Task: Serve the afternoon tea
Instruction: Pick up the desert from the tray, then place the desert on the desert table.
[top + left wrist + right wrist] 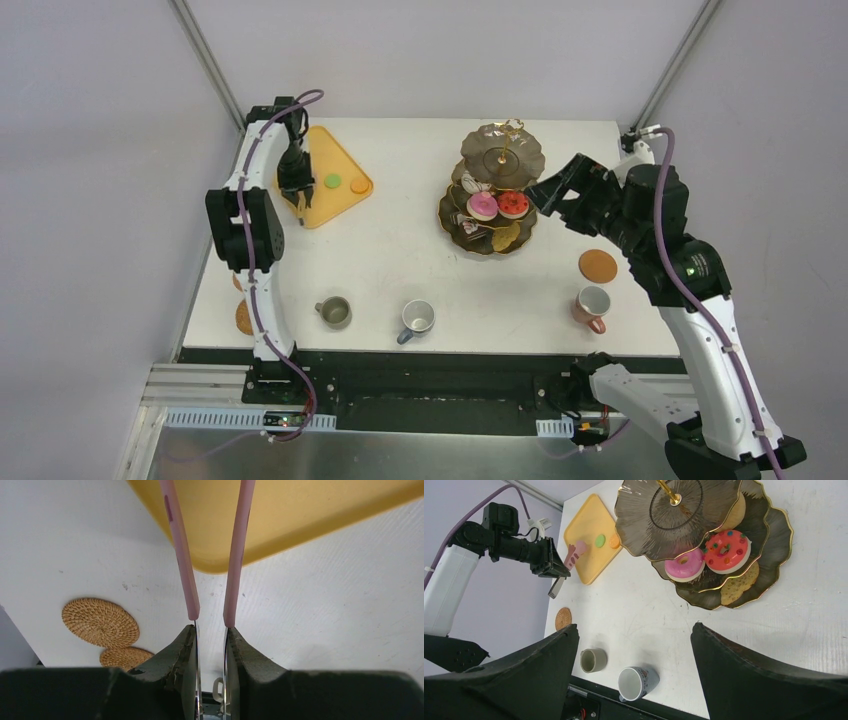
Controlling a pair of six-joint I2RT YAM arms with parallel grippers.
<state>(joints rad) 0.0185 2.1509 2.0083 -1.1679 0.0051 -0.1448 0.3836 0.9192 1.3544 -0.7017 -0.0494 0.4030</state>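
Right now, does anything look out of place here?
Nothing spilled. The olive mug, grey mug and pink mug stand off coasters: two coasters sit together at the left edge, a third coaster lies near the pink mug.

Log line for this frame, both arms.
left gripper: shut on pink tongs, over yellow tray | right gripper: open, empty, near tiered stand | green macaron, orange macaron: on tray

Left jaws narrow, right jaws wide.
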